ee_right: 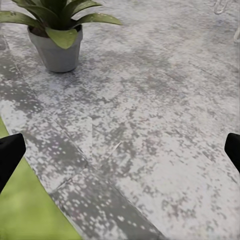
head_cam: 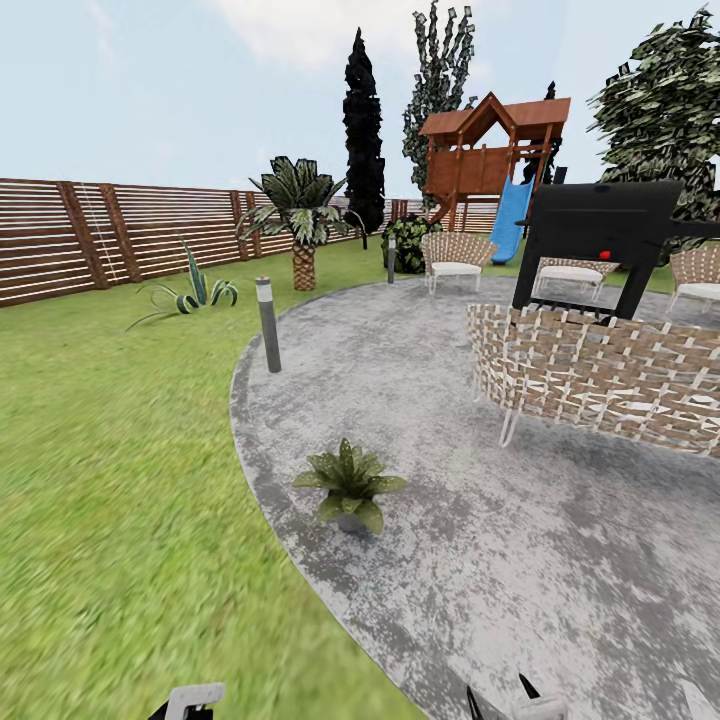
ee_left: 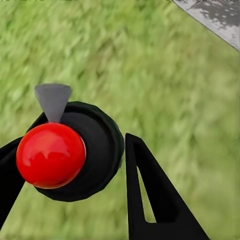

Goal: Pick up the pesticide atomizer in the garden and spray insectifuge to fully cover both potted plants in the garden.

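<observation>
While rolling up to the plant, sprayer is already in the left gripper (ee_left: 75, 165).
Left fingers pinch the sprayer (ee_left: 70, 150) (red ball, black body), held low over the lawn (head_cam: 110, 470), probably to keep it clear until aimed. Right gripper (ee_right: 120, 150) hangs low over the patio (head_cam: 450, 560), fingers spread, empty. One potted plant (head_cam: 350, 485) sits at the patio edge, just ahead.

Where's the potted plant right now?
In the head view the potted plant sits on the grey stone patio close to its edge with the lawn, ahead of the robot and nearer than the grey bollard; the right wrist view shows its pot.
</observation>
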